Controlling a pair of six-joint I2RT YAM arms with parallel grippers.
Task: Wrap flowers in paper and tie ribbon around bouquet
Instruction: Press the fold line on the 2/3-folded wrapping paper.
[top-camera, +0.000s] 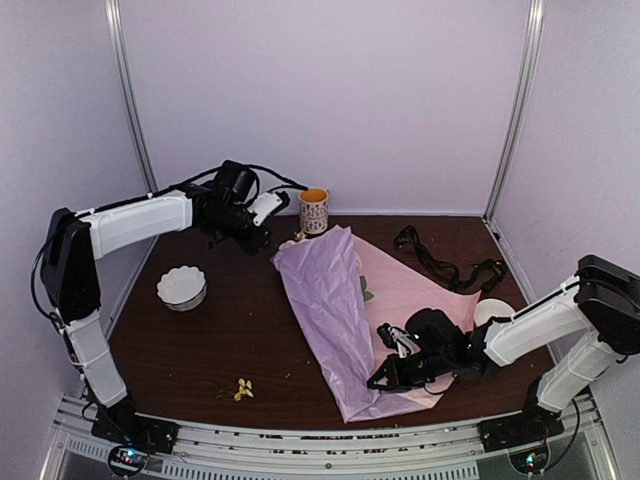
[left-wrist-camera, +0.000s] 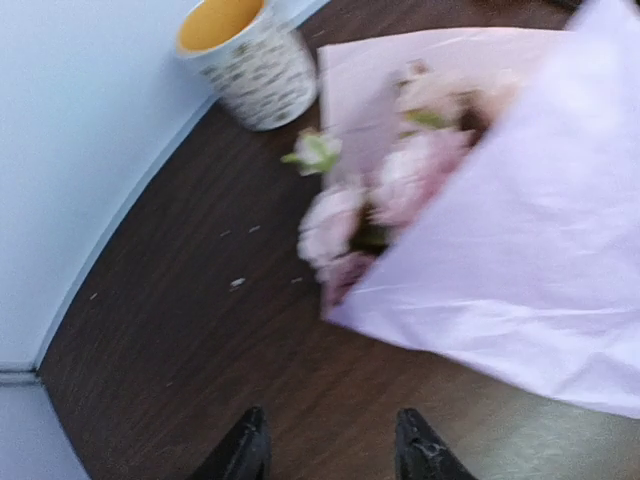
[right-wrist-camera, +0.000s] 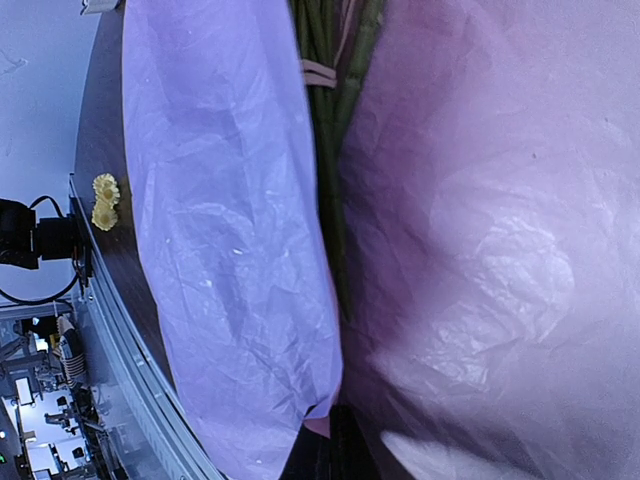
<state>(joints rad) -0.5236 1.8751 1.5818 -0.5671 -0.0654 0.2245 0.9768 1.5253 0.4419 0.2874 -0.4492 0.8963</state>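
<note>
Loosely wrapped, not yet tied

Seen from above: paper (top-camera: 330, 300) folded over the flowers (top-camera: 300, 238) across the tabletop (top-camera: 200, 340), wide end just beside a mug (top-camera: 313, 210). Near that end, left tool (top-camera: 262, 228) released, grasping nothing. Low on the narrow end, right tool (top-camera: 385, 375) clenched against the paper, probably pinning the fold so it cannot spring open; impossible to tell whether any fold is actually pinched. Off to the far right, ribbon (top-camera: 440, 262) lying untouched.

Left wrist: pink flowers (left-wrist-camera: 370, 200) peeking from the paper's mouth, fingers (left-wrist-camera: 245, 450) spread over bare tabletop. Mug (left-wrist-camera: 250, 60) patterned, nothing legible.

Right wrist: green stems (right-wrist-camera: 335, 130) lying between two paper flaps, bound by a pale band (right-wrist-camera: 320, 72). No brand or lettering readable anywhere, ribbon included.
</note>
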